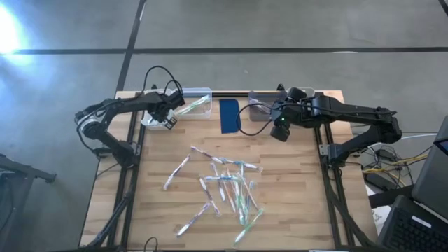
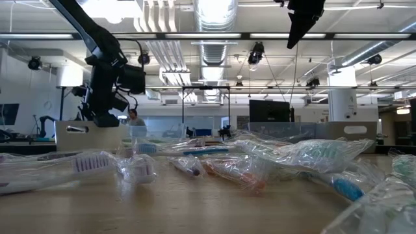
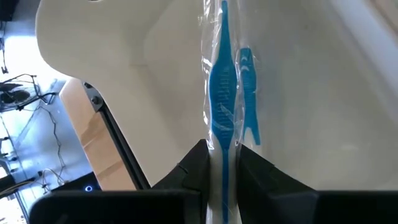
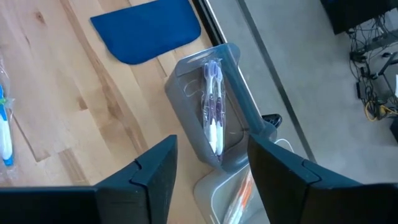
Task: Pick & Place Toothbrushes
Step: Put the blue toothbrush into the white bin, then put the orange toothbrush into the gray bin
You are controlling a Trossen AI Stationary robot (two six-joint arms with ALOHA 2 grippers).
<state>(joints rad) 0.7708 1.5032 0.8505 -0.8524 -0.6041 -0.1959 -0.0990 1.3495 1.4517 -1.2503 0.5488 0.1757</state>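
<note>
A dark blue rectangular pad [image 1: 229,115] lies flat at the far edge of the wooden desk [image 1: 294,203], between two bins and touching neither. On its left stands a clear bin [image 1: 198,94], on its right a grey plastic bin [image 4: 231,62]. The left pincer [image 1: 170,120] hangs beside the clear bin, clamped on a blue-handled toothbrush in clear wrap [image 3: 222,93]; the left wrist view shows it above the bin's pale floor. The right pincer [image 4: 208,168] hovers with its jaws apart and nothing between them, over the grey bin, where a wrapped pack of pale purple toothbrushes [image 4: 213,106] leans against the inner wall. Just beside that bin another container [image 4: 227,193] holds something orange, too cut off to name.

The loose toothbrushes [image 1: 220,185] lie scattered over the middle and near part of the desk, well apart from both pincers, crossing one another at many angles, each in crinkled clear wrap; one blue-handled brush [image 4: 5,134] shows at the edge of the right wrist view.

The desk is light butcher-block wood on a black frame, standing on a grey concrete floor. The low view looks across the wraps into an open workshop with ceiling ducts, strip lights and monitors. A laptop [image 1: 409,224] and a tangle of cables [image 1: 385,164] sit at the right.
</note>
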